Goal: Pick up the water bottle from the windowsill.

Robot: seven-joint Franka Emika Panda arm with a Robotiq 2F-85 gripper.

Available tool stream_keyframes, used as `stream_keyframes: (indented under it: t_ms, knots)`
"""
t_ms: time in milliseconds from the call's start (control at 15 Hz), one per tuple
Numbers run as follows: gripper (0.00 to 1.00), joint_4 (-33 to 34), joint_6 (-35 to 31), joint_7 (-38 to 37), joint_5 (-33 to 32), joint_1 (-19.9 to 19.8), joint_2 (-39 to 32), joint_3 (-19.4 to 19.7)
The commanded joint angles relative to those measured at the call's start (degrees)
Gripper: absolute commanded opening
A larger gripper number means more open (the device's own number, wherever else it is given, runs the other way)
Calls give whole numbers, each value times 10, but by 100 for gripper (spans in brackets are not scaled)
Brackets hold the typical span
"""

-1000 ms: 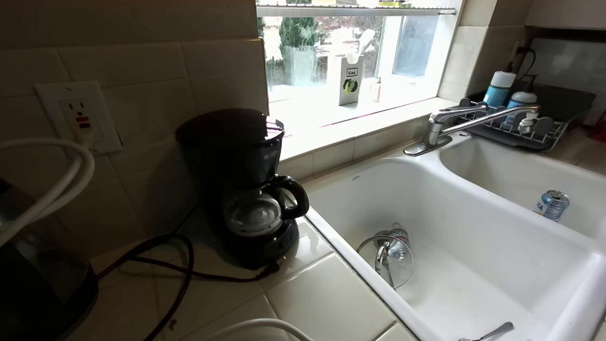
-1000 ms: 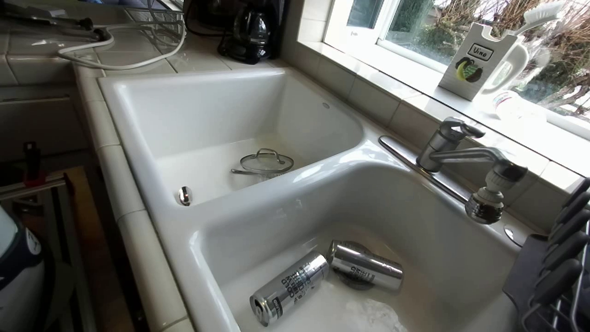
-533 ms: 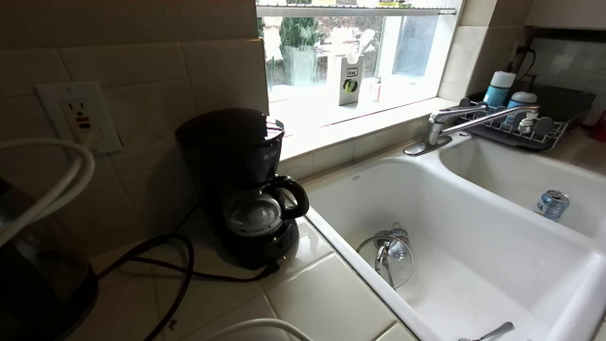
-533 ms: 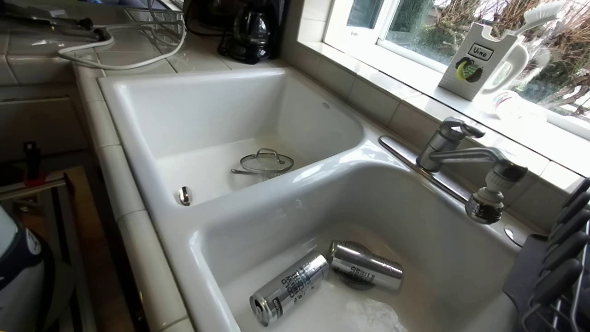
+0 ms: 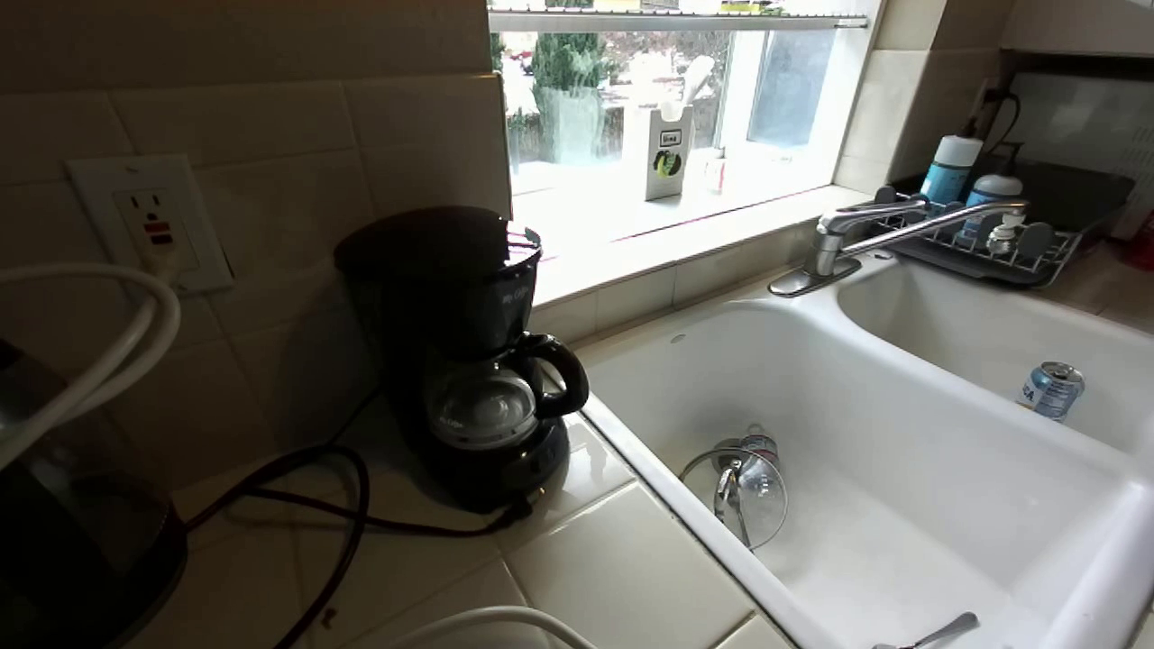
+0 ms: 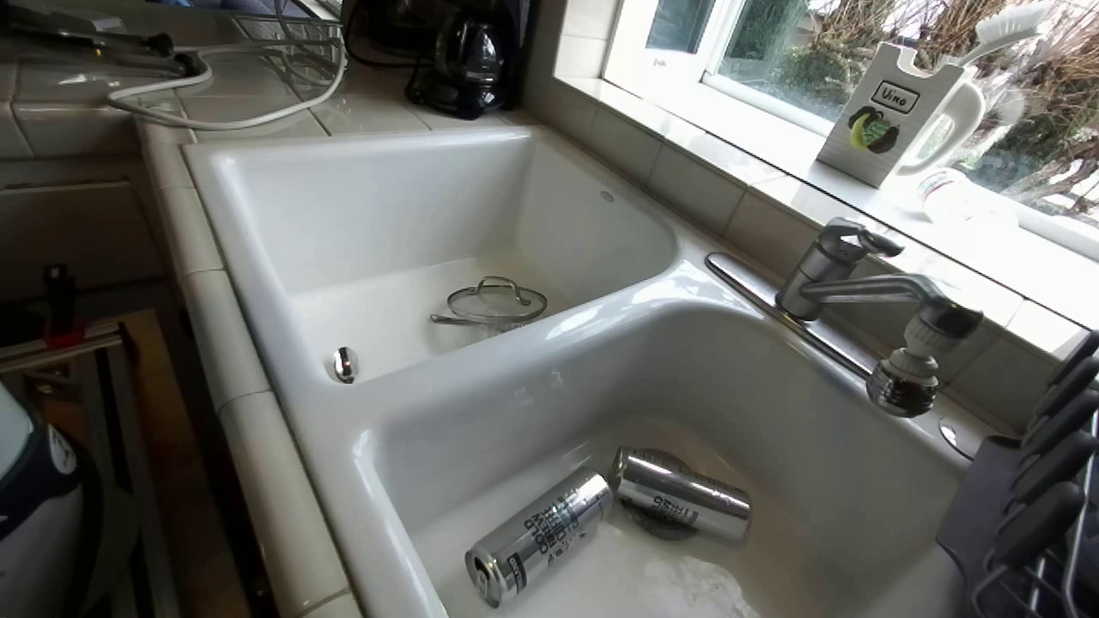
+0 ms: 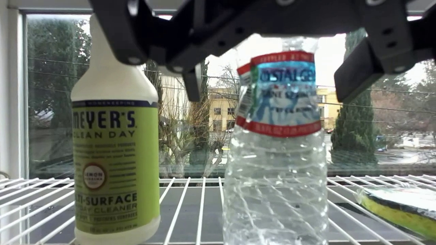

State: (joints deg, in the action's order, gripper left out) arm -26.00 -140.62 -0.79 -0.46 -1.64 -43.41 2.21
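— How does the Crystal Geyser water bottle point(image 7: 276, 177) look?

— Clear ribbed plastic, upright, with a blue-and-white label point(image 7: 286, 95) edged in red; the gripper point(image 7: 268, 93) hides its top and the frame cuts off its base

— And where is it?

— In the wrist view, at a white wire shelf point(image 7: 201, 209) in front of a window pane point(image 7: 51, 136)

— How do the fingers point(image 7: 359, 73) stand?

— Well apart, one to either side of the bottle, a gap showing at each; how deep it sits between them, I can't tell

— Anything crowding it?

— Meyer's Clean Day multi-surface cleaner point(image 7: 115, 163), upright to the left, its neck partly behind the gripper; a wrapped sponge point(image 7: 402, 207) lies to the right

— And the windowsill point(image 6: 747, 129)?

— Both exterior views show it bearing a carton-shaped jug point(image 6: 893, 120) lettered Vino, with a white brush point(image 6: 1009, 30) rising above
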Motion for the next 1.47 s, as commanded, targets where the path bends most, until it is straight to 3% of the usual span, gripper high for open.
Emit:
stream_keyframes:
  t_ms: [0, 533, 1400]
  knots:
    - [100, 12, -55, -23, 5, -3, -25, -5]
    - [100, -5, 3, -40, -8, 1, -10, 8]
    - [100, -13, 239, -26, -23, 4, 31, 12]
